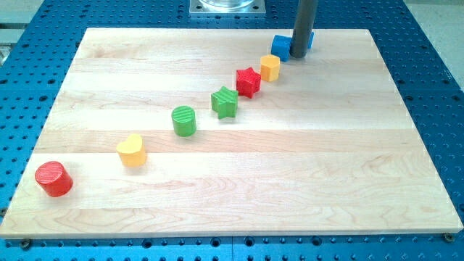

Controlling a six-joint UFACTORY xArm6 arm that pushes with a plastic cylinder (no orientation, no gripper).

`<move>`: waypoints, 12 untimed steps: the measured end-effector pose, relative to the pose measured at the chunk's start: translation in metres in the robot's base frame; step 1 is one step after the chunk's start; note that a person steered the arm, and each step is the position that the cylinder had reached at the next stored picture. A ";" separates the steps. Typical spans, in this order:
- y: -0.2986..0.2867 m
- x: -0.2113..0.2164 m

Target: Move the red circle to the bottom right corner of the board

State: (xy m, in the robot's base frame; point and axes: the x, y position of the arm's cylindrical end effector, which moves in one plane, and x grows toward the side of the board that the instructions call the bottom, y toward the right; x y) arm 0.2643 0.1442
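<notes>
The red circle point(54, 178) stands near the bottom left corner of the wooden board point(326, 196). My tip point(298, 56) is at the view's top, right of centre, touching or just in front of a blue block point(282, 45), far from the red circle. A line of blocks runs diagonally from there toward the red circle: a yellow block point(270, 67), a red star point(248, 82), a green star point(225, 102), a green circle point(184, 120) and a yellow heart point(132, 150).
A blue perforated table point(435, 43) surrounds the board. A metal base plate point(227, 7) sits at the view's top centre. Another blue piece point(312, 38) shows just behind the rod.
</notes>
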 end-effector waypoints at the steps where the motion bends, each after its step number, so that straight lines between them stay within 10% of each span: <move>1: 0.007 0.003; 3: 0.054 0.213; 5: -0.085 0.354; 8: -0.446 0.326; 12: -0.346 0.230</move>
State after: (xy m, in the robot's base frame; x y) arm 0.4940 -0.2016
